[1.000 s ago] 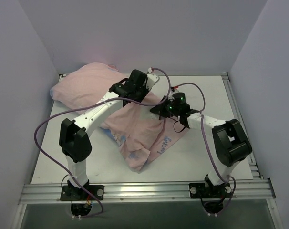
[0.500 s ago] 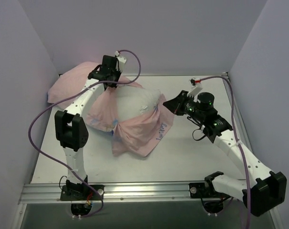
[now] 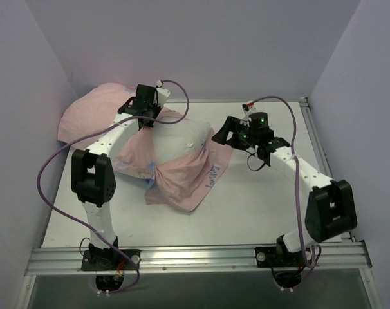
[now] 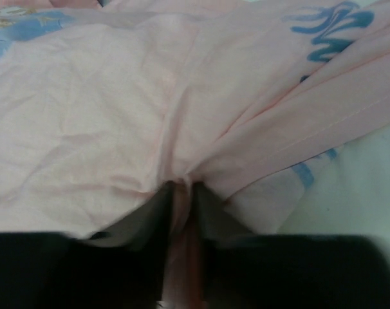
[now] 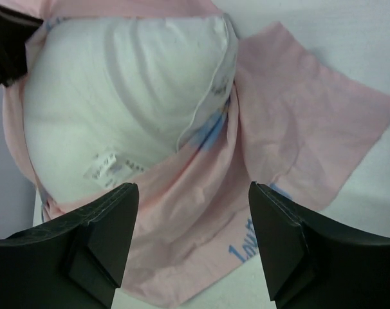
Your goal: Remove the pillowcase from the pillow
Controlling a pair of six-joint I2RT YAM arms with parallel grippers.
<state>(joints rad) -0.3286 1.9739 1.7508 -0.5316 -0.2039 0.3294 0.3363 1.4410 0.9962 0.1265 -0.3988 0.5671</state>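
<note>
top external: back beside the bared pillow (image 3: 182, 143) with right gripper (image 3: 221, 135), jaws spread; pinching pillowcase (image 3: 190, 181) with left gripper (image 3: 147, 122), seemingly half off.

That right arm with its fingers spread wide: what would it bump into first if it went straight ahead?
The open right fingers would probably meet the pink pillowcase first, just below the bared white pillow; depth is unclear.

pillow (image 3: 182, 138) lies partly inside pillowcase (image 3: 190, 183) on table (image 3: 259, 209).
</note>
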